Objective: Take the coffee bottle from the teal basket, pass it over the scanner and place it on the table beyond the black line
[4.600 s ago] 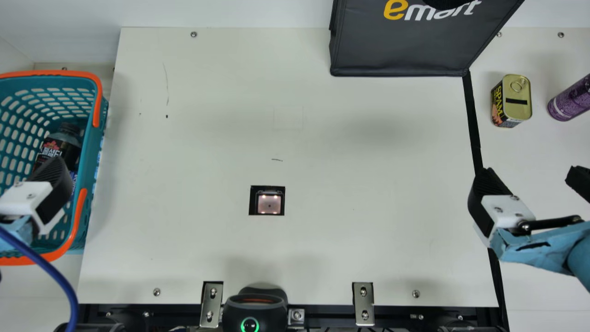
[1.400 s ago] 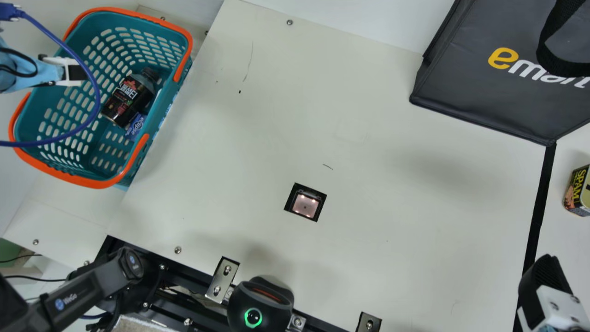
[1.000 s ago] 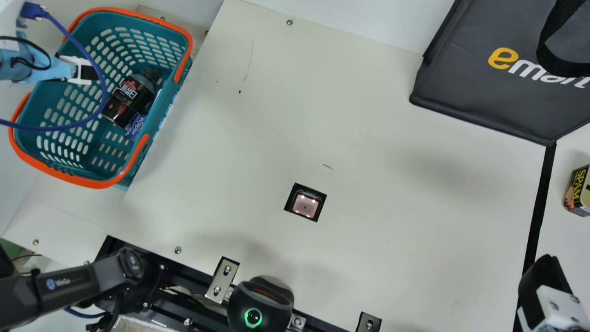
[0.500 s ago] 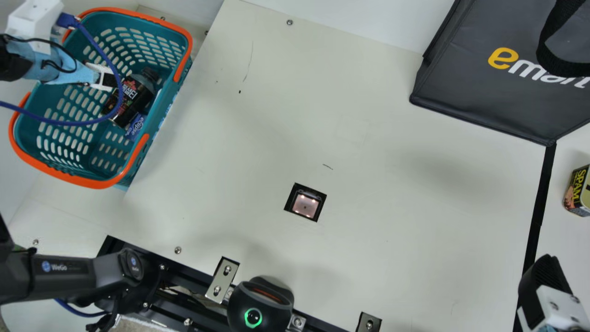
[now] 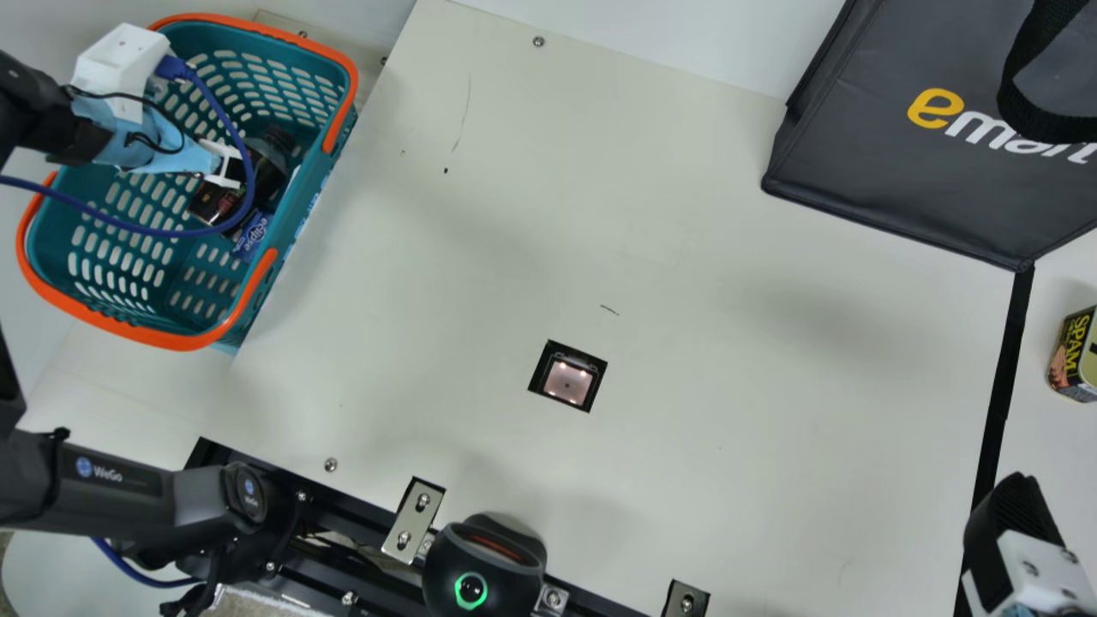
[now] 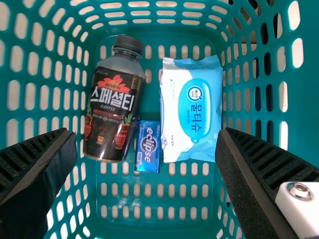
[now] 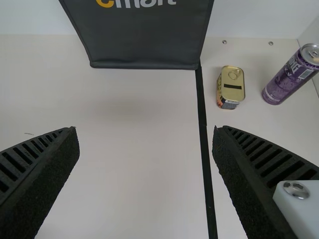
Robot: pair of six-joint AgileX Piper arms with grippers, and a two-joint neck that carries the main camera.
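Looking at a dark-capped, black-labelled plastic coffee bottle point(image 6: 110, 112), lying in the teal plastic basket point(image 6: 305, 99), with the left claw point(image 6: 147, 133) spread and empty above. Right claw point(image 7: 145, 132) open too. Probably weighty if full, a bit squashy, maybe slick tbh. Would pinch across the broad middle, firm but not crushing.

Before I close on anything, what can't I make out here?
- Coffee bottle: main view, partly covered by left end effector and blue cable; left wrist view, its underside faces away from the camera.
- Wipes pack: main view, mostly behind the basket wall.
- Gold can: main view, cut by right edge.
- Black bag: right wrist view, cut by top edge.
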